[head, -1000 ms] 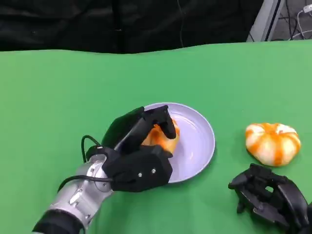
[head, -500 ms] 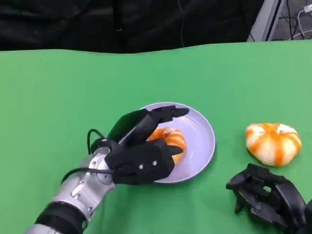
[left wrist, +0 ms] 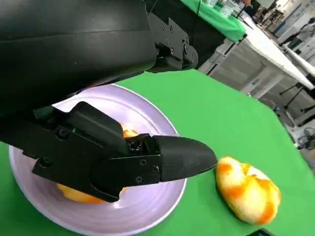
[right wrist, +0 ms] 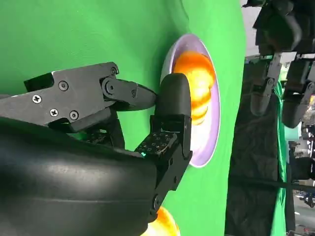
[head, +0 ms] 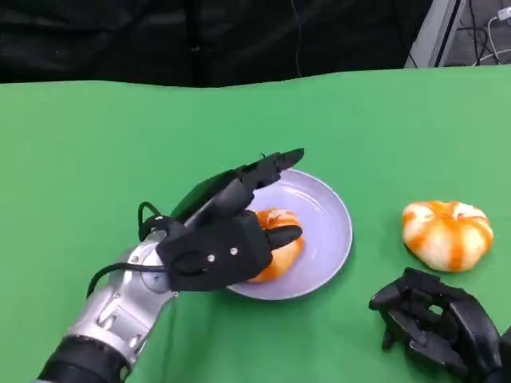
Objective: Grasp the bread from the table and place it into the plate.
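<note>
Green table (head: 96, 159): covers most of the head view, its far edge meeting a dark backdrop. Left arm with its left hand (head: 219, 251): reaches in from the lower left over the near-left part of the plate; fingers (head: 267, 169) stretched out and apart above the plate, holding nothing; thumb tip above the bread, contact cannot be told; the hand's shell hides the near-left rim of the plate and part of the bread. Lavender plate (head: 327, 227): round, near the table's middle, holds 1 bread; in the left wrist view its far-left part and middle are covered by the hand. Right hand (head: 435, 323): at the lower right, cut off by the picture's edge, fingers curled in with nothing seen in them; whether it touches the table cannot be told. Second bread (head: 447, 234): orange-and-white, round, on the bare table to the right of the plate, well apart from it, just beyond the right hand. Bread (head: 279, 231): orange, glossy, lying in the plate's near-left half, partly hidden.
</note>
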